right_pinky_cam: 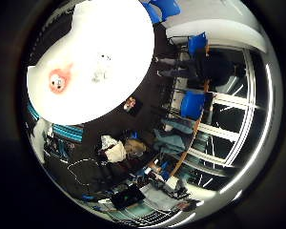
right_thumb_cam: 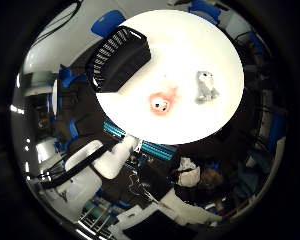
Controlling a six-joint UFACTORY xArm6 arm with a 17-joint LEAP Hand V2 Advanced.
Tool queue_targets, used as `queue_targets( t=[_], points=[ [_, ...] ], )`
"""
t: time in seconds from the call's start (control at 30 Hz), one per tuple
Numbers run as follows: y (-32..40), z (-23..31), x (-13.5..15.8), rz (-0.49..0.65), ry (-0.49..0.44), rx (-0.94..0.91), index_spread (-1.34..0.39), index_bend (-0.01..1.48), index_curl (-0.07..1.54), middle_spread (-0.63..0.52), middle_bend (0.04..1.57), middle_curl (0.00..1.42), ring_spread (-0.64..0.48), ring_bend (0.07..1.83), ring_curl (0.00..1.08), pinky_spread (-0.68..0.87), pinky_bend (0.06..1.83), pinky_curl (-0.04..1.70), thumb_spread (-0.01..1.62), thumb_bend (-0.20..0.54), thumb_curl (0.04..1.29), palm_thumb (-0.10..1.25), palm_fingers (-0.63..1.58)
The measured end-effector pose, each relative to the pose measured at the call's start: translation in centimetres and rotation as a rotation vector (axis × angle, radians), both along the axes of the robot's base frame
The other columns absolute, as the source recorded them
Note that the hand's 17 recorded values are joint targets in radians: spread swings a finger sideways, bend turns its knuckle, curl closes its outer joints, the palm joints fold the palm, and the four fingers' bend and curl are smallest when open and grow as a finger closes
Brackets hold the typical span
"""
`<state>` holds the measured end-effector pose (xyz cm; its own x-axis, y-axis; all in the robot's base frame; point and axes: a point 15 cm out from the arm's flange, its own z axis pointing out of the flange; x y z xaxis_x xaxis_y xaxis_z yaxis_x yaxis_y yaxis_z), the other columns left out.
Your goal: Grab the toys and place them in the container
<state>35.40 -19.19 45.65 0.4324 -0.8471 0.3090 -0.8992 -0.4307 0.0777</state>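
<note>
On the round white table, both palm views show the black slatted container (contents unclear), well apart from orange toy and grey toy; finger state cannot be told.

A: Where does the thumb-side palm camera look?
B: Out from the palm, well above the round white table, taking in nearly the whole top, with the black slatted container at the frame's upper left.
A: And the little-finger side?
B: It faces more toward the room: blue chairs sit right of centre, and the table is pushed into the upper left.
A: What do they share?
B: The tabletop, with the orange toy, the grey toy and the black slatted container.
</note>
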Motion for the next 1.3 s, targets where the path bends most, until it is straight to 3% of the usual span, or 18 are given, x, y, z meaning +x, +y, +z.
queue_targets(
  t=[0.63, 1.1, 1.2, 1.3],
  points=[
    [1.1, -10.4, 0.5, 0.036, 0.088, 0.043, -0.37, 0.14, 0.2, 0.12, 0.18, 0.27, 0.24, 0.28, 0.26, 0.42, 0.54, 0.3, 0.98, -0.028, 0.29, 0.46, -0.05],
    [3.6, -12.7, 1.2, 0.034, 0.091, 0.064, -0.36, 0.14, 0.22, 0.12, 0.18, 0.27, 0.24, 0.29, 0.27, 0.44, 0.55, 0.31, 0.98, -0.026, 0.3, 0.47, -0.04],
    [3.8, -12.7, 1.2, 0.022, 0.09, 0.06, -0.34, 0.14, 0.22, 0.14, 0.18, 0.27, 0.25, 0.3, 0.27, 0.46, 0.58, 0.32, 1.01, 0.009, 0.32, 0.59, -0.02],
    [4.0, -12.5, 0.8, -0.006, 0.1, 0.07, -0.3, 0.15, 0.22, 0.15, 0.2, 0.29, 0.27, 0.31, 0.27, 0.49, 0.64, 0.33, 1.11, -0.013, 0.34, 0.65, 0.01]
  ],
)
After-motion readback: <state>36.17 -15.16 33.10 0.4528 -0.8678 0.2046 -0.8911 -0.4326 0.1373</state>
